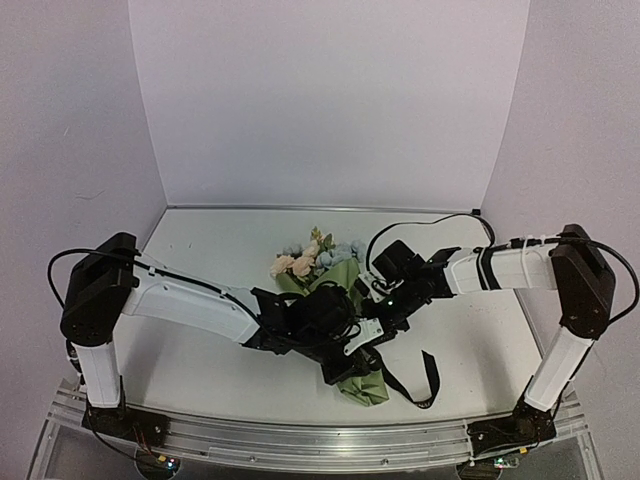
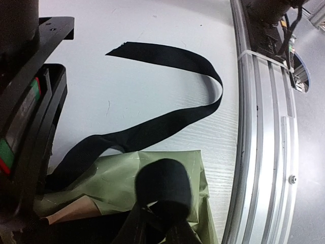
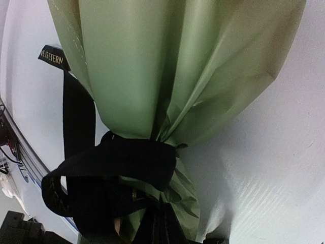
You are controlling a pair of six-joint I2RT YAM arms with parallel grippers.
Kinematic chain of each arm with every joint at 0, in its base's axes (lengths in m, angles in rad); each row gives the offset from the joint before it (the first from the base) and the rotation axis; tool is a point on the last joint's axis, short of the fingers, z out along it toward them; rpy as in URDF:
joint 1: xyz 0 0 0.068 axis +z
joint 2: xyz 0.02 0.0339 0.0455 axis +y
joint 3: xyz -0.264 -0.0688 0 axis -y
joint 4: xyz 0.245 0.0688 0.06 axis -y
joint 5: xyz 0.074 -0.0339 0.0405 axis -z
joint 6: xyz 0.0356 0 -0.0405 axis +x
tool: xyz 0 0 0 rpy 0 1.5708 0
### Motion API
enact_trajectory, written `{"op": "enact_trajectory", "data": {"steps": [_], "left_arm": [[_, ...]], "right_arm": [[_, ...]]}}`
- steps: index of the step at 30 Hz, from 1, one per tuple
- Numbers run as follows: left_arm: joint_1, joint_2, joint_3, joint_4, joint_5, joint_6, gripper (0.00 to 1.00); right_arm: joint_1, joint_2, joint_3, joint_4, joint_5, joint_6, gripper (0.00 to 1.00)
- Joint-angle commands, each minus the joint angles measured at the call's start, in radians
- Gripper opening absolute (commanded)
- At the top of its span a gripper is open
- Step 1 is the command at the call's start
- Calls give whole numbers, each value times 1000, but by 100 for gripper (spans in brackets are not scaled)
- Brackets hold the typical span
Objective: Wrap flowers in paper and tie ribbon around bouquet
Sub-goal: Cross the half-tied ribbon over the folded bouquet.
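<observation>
Just beneath the left gripper [image 1: 338, 330], the bouquet [image 2: 117, 178]; ribbon [image 2: 152, 127] around it

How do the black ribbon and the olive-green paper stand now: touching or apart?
Touching. The right wrist view shows the ribbon looped tightly around the paper, cinching it at the narrow neck, with no gap between them.

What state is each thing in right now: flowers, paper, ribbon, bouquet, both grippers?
flowers: wrapped, blooms showing at the wide end.
paper: rolled into a cone, cinched near its narrow end.
ribbon: looped around the cinched paper, loose tail on the table.
bouquet: lying on its side.
left gripper: at the bouquet's middle, open or shut unclear.
right gripper: shut, next to the ribbon loop.
</observation>
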Motion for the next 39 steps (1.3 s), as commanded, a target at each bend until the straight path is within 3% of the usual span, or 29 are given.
{"op": "enact_trajectory", "data": {"steps": [1,5,8,18,23,27,33,39], "left_arm": [[2,9,67,-51,-61,27,31],[3,-40,28,11,-90,-2,56],[8,-87,-1,64,-96,-31,67],[54,-209,-54,155,6,-122,79],[108,-270,-97,175,15,-168,77],[202,-290,-147,199,-14,-244,63],[269,-178,-73,77,-34,-223,53],[291,-103,-26,58,66,-211,52]], "right_arm": [[-1,-17,1,21,-17,15,0],[-2,-39,-9,17,-12,17,0],[-2,-61,-22,11,2,13,0],[-2,-101,-25,2,19,7,0],[-2,-92,-15,2,17,7,0],[-2,-89,-8,0,16,15,0],[2,-92,-5,3,18,55,0],[3,-105,-16,21,24,100,0]]}}
